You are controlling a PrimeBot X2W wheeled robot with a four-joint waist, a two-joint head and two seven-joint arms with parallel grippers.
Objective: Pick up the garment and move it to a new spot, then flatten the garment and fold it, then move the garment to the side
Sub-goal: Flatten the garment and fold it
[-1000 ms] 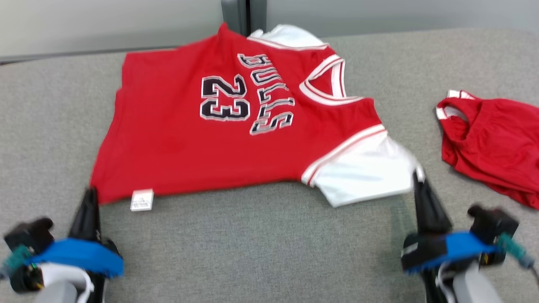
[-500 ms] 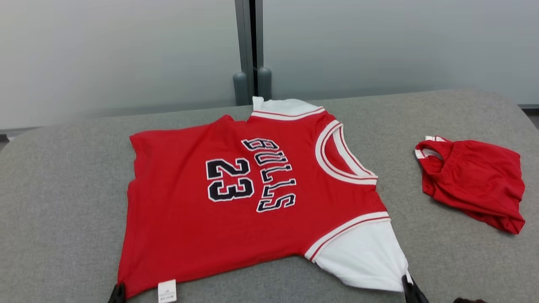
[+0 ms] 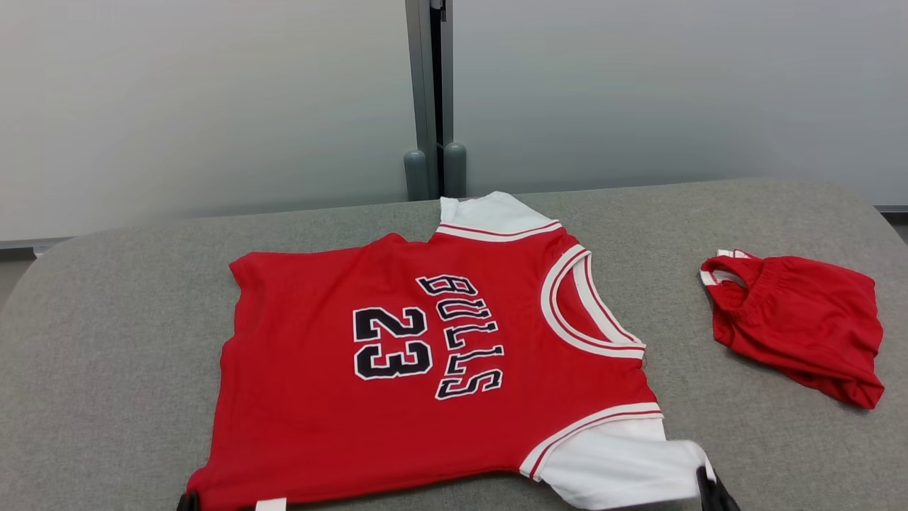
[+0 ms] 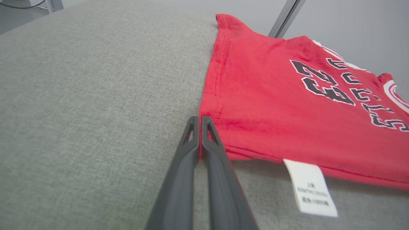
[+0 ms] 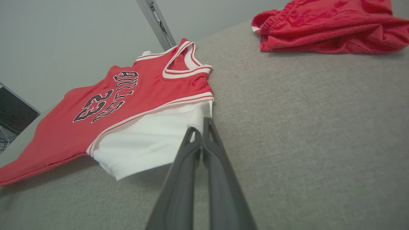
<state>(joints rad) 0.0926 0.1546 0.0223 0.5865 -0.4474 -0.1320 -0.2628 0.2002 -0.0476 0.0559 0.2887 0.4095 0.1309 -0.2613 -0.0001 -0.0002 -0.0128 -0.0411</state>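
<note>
The left gripper [image 4: 200, 119] has two long, slim, matte dark grey fingers [image 4: 179, 185]. They taper to rounded tips, each with a triangular cut-out just behind the tip. The right gripper [image 5: 201, 126] looks identical.

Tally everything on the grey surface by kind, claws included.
jersey, red with white sleeves: 1
shorts, red, bunched up: 1
claws, each shut on an edge of the jersey: 2 (left claw, right claw)
Total: 4
</note>
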